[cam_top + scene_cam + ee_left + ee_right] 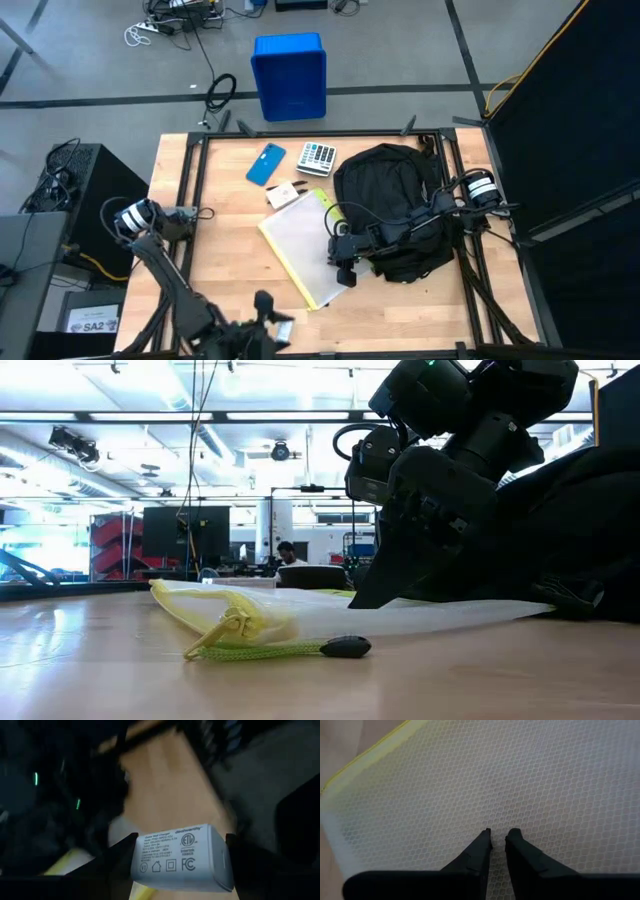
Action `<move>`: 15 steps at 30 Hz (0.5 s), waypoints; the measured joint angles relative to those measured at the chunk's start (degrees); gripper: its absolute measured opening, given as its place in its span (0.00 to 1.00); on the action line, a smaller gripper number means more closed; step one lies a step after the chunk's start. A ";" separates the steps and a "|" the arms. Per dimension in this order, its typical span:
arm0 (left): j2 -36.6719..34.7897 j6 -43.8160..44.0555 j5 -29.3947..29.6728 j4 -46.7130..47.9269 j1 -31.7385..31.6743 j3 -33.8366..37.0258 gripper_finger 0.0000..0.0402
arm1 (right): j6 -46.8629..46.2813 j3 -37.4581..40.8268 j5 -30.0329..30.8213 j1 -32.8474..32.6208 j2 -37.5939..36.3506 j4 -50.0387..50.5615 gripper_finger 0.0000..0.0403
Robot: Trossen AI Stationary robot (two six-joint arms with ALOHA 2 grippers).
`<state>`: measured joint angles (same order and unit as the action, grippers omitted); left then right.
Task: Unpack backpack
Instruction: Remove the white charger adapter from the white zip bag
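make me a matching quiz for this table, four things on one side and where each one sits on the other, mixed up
Things:
1. white wall charger
2. mesh zip pouch
3. calculator
4. blue bin

Places:
A. on the floor beyond the table
B. between the left gripper's fingers
C. on the table beside the backpack, under the right gripper
D. on the table's far edge, next to the blue phone

Pairs: 1-B, 2-C, 3-D, 4-A

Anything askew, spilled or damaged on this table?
Nothing damaged or spilled. The mesh pouch lies at a slant beside the backpack. The left gripper holds a white charger well above the table's near edge.
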<state>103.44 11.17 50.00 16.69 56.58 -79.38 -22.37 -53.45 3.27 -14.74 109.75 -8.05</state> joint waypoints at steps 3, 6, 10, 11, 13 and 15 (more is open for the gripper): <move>-0.04 -11.00 -2.81 -12.17 2.10 -0.12 0.58 | 0.02 0.00 0.37 -0.25 0.00 -0.02 0.09; -0.04 -15.81 -8.34 -19.02 3.31 -0.12 0.58 | 0.02 0.00 0.33 -0.25 0.00 -0.02 0.08; -0.07 -16.71 -11.21 -21.53 3.57 -0.10 0.58 | 0.02 0.03 0.29 -0.26 0.00 -0.12 0.09; -0.07 -16.41 -11.65 -21.65 3.53 -0.10 0.58 | 0.02 0.04 0.20 -0.31 0.01 -0.21 0.10; -0.07 -16.04 -12.38 -22.29 3.32 -0.10 0.58 | 0.02 0.04 0.08 -0.50 0.02 -0.32 0.11; -0.07 -16.44 -13.90 -23.86 2.98 -0.08 0.58 | 0.02 0.07 0.15 -0.72 0.02 -0.54 0.11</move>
<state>103.37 -5.26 36.10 -7.17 59.56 -79.46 -22.35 -53.38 3.42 -15.45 109.78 -8.59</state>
